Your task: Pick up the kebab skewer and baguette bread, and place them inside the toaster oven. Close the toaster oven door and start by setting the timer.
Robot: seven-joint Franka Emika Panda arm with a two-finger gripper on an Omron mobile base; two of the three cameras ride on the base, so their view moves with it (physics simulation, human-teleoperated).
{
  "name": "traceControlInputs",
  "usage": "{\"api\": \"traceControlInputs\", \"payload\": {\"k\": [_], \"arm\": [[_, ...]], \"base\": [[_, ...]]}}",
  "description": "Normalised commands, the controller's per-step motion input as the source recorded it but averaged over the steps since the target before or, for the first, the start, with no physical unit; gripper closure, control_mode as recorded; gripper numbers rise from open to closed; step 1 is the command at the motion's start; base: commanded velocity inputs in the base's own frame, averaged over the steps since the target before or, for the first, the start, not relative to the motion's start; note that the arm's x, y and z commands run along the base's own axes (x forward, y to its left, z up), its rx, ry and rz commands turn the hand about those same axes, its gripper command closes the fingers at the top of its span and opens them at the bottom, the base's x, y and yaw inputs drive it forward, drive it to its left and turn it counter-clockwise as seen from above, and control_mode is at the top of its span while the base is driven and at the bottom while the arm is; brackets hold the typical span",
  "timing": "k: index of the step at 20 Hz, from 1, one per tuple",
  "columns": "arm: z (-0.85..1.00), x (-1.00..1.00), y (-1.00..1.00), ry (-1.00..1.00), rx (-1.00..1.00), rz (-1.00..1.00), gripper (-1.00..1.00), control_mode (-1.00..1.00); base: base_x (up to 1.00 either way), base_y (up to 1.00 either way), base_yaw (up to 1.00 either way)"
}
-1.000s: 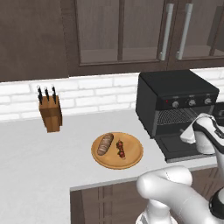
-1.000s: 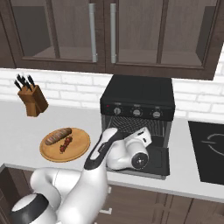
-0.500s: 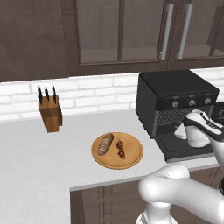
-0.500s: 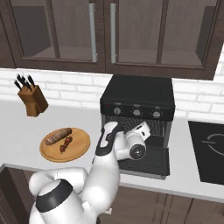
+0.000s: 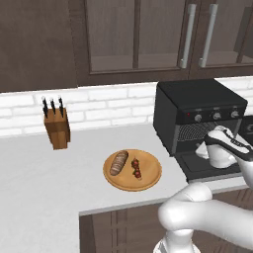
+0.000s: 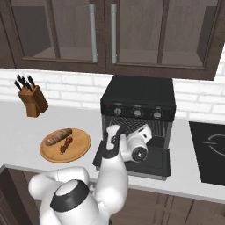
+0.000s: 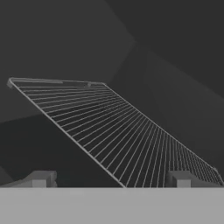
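Gripper (image 7: 111, 179): jaws spread wide, empty, facing wire rack (image 7: 118, 131) inside toaster oven (image 6: 138, 99).
Door (image 6: 151, 163): folded down flat.
Baguette (image 5: 118, 163), kebab skewer (image 5: 136, 168): side by side on wooden plate (image 5: 148, 180).

kitchen, cabinets (image 5: 138, 39), counter (image 5: 39, 178), toaster oven (image 5: 197, 116)

The worktop (image 5: 44, 173) is being viewed from behind the arm, high and looking down, from its left and its right. The toaster oven (image 5: 197, 116) is being shown at 3 o'clock in the left base view, centrally in the right. The wire rack (image 7: 118, 131) is being viewed closely from the hand.
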Motion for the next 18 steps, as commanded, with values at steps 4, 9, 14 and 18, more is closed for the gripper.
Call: {"api": "traceControlInputs", "payload": {"k": [4, 9, 14, 18], "arm": [[-0.04, 0.24, -0.19, 0.0, 0.0, 0.01, -1.0, -1.0], [-0.21, 0.2, -0.13, 0.0, 0.0, 0.01, -1.0, -1.0], [-0.17, 0.29, 0.0, 0.0, 0.0, 0.0, -1.0, -1.0], [-0.24, 0.27, 0.0, 0.0, 0.0, 0.0, -1.0, -1.0]], "base": [[0.0, 0.0, 0.0], [0.0, 0.0, 0.0], [0.0, 0.0, 0.0], [0.0, 0.0, 0.0]]}}
